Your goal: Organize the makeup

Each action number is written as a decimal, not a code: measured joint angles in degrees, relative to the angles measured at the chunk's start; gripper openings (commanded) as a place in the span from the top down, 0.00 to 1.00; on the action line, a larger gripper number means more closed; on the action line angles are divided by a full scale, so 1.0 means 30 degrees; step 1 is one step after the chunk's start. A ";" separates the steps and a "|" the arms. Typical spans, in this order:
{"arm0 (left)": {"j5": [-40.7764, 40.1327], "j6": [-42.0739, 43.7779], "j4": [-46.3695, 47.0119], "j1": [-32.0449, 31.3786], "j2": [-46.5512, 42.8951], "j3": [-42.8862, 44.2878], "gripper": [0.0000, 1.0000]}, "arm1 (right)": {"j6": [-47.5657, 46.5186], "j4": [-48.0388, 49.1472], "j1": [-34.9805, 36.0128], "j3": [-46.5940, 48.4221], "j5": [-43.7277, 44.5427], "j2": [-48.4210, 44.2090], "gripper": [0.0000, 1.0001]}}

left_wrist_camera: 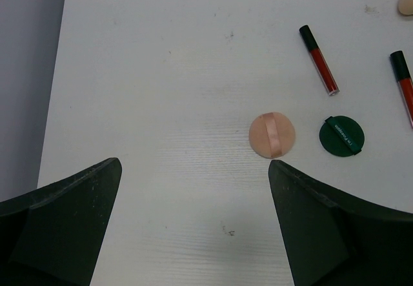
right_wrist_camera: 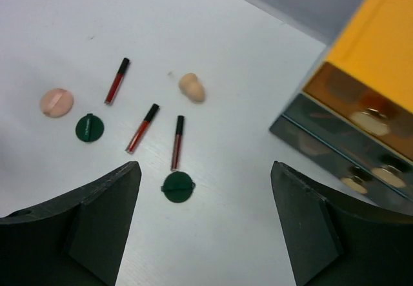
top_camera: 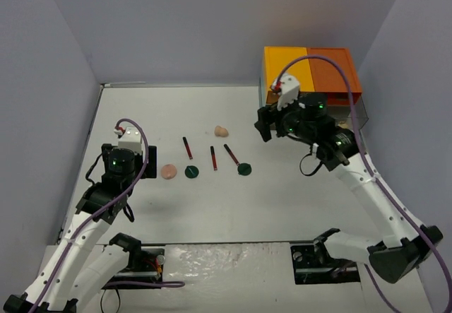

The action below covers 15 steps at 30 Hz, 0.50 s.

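Note:
The makeup lies loose mid-table: a peach puff [top_camera: 168, 172], two dark green discs [top_camera: 191, 172] [top_camera: 244, 169], three dark red sticks [top_camera: 187, 148] [top_camera: 213, 157] [top_camera: 231, 155] and a beige sponge [top_camera: 221, 130]. My left gripper [left_wrist_camera: 195, 163] is open and empty, just left of the peach puff [left_wrist_camera: 273, 135] and the left green disc [left_wrist_camera: 341, 135]. My right gripper [right_wrist_camera: 206, 164] hovers open and empty between the sticks and the drawer unit. The right green disc [right_wrist_camera: 178, 186] shows near its left finger, and the sponge [right_wrist_camera: 191, 87] lies farther off.
The yellow-and-orange-topped drawer unit [top_camera: 311, 73] stands at the back right, close behind the right arm. Round pale knobs sit on its smoky drawer fronts [right_wrist_camera: 348, 150]. Grey walls close in the table on the left, the back and the right.

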 measured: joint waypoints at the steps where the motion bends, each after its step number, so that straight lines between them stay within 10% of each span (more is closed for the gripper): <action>1: -0.0044 0.0000 0.0000 0.0000 -0.0007 0.0000 0.03 | 0.0149 0.0066 0.0627 -0.0474 0.0208 0.0496 0.30; 15: -0.0219 0.0007 -0.0003 0.0000 0.0423 0.0000 0.03 | 0.4232 0.5203 0.1606 -0.6814 0.1527 0.5309 0.35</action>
